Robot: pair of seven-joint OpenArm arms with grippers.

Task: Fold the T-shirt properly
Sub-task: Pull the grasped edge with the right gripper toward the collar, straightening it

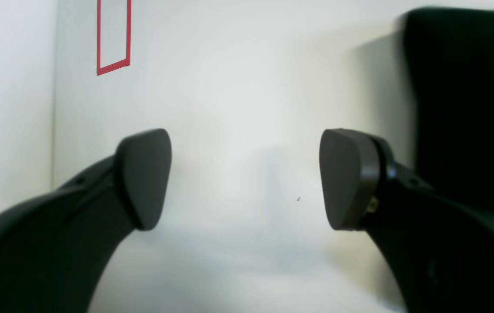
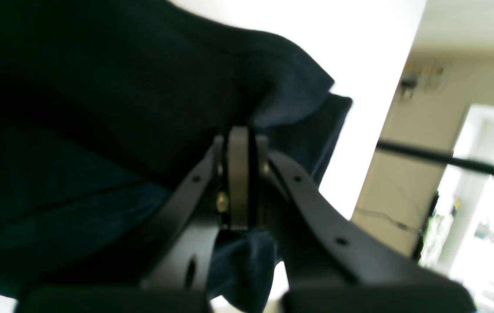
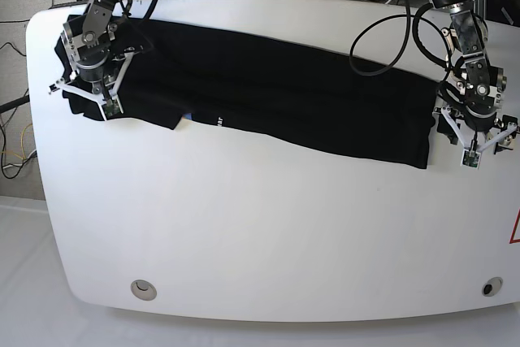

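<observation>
The T-shirt (image 3: 268,95) lies as a long black band across the far half of the table (image 3: 268,233), running from the far left down toward the right edge. I judge it folded once lengthwise, with the crosswise folds still to do, so the task looks perhaps halfway.

My right gripper (image 2: 239,130) is pressed together, pinching a bunch of cloth at the shirt's left end. My left gripper (image 1: 245,178) is spread wide and holds nothing, hanging over bare table just beside the shirt's right end.

The base view gives the whole layout and a tiny white print near the shirt's near edge. Only my right wrist view shows cloth between the pads; my left wrist view and the base view show red tape (image 1: 113,39) on the table.
</observation>
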